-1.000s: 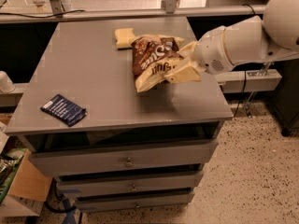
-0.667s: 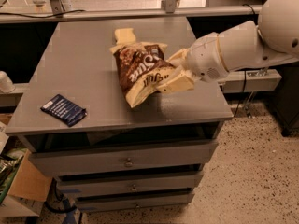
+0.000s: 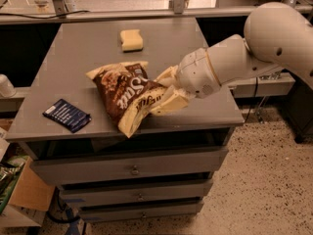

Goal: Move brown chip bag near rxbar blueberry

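The gripper (image 3: 167,90) has its jaws clamped on the right-hand edge of the brown chip bag (image 3: 126,93), one cream finger (image 3: 167,74) above the bag's edge and the other below it. The gripper sits over the front right part of the bench (image 3: 78,53).

There is one brown chip bag. It stretches away to the left of the jaws and lies tilted. Its tan upper end points away from the front edge. Its tan lower end is below and left of the jaws and reaches past the bench's front edge. I cannot tell whether the bag touches the benchtop.

There is one rxbar blueberry (image 3: 67,115), lying flat well to the left of the jaws and a little nearer the front, close to the bench's front left corner. It is apart from the bag, with bare benchtop between them.

There is one pale yellow block (image 3: 131,39), beyond the jaws and somewhat to their left, near the far edge and clear of the bag.

The single white arm (image 3: 234,60) comes in from the right. A large rounded joint (image 3: 281,28) is high at the upper right, and the thick forearm slopes down and leftward to the wrist just behind the jaws.

Under the benchtop, below the jaws, there are three drawer fronts (image 3: 132,168), stacked.
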`<state>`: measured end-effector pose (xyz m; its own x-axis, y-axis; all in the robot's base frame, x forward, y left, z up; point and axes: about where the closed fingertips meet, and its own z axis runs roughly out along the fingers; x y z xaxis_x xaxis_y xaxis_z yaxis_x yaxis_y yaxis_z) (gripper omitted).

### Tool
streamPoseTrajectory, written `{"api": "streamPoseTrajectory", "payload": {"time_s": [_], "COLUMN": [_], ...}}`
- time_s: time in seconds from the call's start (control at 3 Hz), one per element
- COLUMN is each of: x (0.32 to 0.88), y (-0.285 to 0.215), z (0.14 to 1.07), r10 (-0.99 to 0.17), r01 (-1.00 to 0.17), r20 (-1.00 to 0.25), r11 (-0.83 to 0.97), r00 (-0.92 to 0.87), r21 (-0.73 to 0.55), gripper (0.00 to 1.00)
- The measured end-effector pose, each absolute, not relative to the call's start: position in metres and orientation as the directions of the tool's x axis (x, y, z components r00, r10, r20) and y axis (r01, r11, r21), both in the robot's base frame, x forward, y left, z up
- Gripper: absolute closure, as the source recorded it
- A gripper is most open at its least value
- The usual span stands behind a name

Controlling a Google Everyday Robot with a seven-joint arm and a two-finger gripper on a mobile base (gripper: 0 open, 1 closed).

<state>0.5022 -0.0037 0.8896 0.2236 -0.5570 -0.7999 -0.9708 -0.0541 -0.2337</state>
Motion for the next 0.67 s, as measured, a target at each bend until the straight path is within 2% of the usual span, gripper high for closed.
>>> {"api": "streamPoseTrajectory", "payload": {"time_s": [0.33,0.67], "x": [0.500,0.499], "y": [0.011,0.028], "z": [0.876,0.863], "r10": [-0.542,-0.529], "r01": [-0.969,-0.967], "r20": [-0.803,-0.810], "r11": [-0.110,-0.138], "r00": [0.246,0.253], "r21": [-0.223,-0.212], "gripper": [1.00,0.82]}}
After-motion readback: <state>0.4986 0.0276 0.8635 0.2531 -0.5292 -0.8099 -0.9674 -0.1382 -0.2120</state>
